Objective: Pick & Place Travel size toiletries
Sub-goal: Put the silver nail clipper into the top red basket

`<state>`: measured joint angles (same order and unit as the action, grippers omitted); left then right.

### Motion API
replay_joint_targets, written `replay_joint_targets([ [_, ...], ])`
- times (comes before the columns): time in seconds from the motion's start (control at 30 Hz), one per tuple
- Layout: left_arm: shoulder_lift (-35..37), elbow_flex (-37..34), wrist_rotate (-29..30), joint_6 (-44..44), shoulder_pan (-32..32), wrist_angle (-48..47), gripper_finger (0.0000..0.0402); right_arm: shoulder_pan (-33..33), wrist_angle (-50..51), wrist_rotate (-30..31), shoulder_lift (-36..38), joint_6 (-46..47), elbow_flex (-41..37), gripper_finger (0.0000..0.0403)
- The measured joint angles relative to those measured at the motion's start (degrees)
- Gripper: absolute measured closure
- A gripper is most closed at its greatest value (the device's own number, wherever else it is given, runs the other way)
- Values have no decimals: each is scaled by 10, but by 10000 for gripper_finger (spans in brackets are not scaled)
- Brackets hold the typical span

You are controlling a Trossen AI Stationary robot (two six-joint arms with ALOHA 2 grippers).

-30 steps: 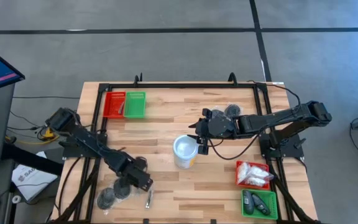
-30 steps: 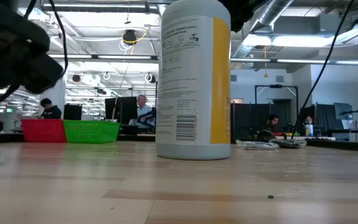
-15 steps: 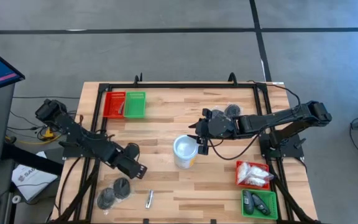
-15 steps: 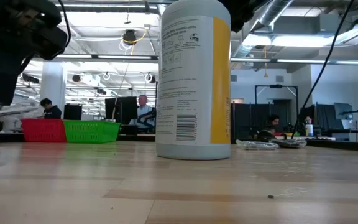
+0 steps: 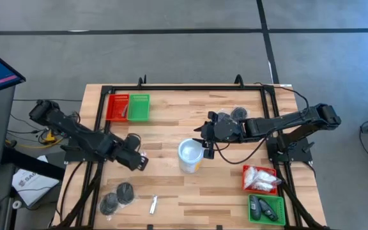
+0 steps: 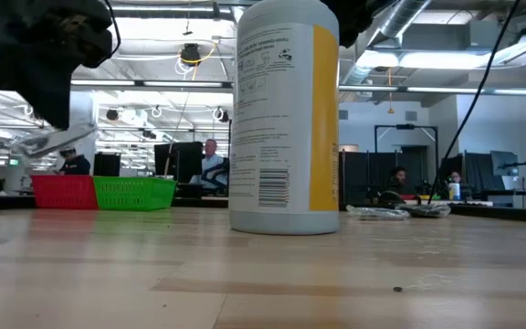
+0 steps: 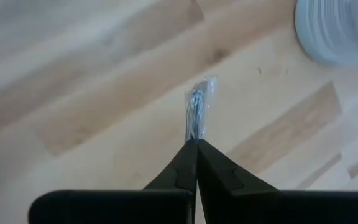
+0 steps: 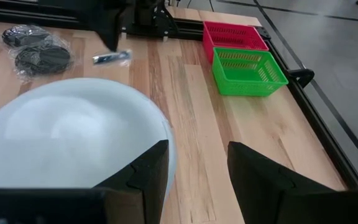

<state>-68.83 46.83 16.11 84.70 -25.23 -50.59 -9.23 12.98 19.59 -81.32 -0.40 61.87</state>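
My left gripper hangs above the table's left half, shut on a slim silvery tube in clear wrap, which also shows in the right wrist view. Two dark grey round flat pieces and another slim tube lie flat near the front edge. My right gripper stands open at the white cup, which stands upright mid-table. One finger is over the cup's rim and the other is outside it. Whether they touch the cup I cannot tell. My left gripper pinches the slim tube near its middle between its two fingertips. The fingers slant down from above, and the tube lies crosswise at their tips. In the low view the tube hangs clear of the table, tilted.
A red tray and a green tray stand at the far left. At the near right, a red tray holds white sachets and a green tray holds dark pieces. More wrapped pieces lie at the far right.
My left gripper has risen and drawn back from the dark round pieces toward the table's far and left edges. It has tipped less steeply and stayed shut on the slim tube, which has gone up with it, clear of the table.
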Motion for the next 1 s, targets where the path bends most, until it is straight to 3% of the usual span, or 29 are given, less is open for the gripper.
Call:
replay_joint_targets([
  [0.37, 78, 0, 50, -61, 72, -68, 401, 0, 1, 0, 0, 4, 0, 249],
  [1.0, 144, 1, 55, -197, 270, -170, 401, 0, 3, 0, 0, 4, 0, 249],
])
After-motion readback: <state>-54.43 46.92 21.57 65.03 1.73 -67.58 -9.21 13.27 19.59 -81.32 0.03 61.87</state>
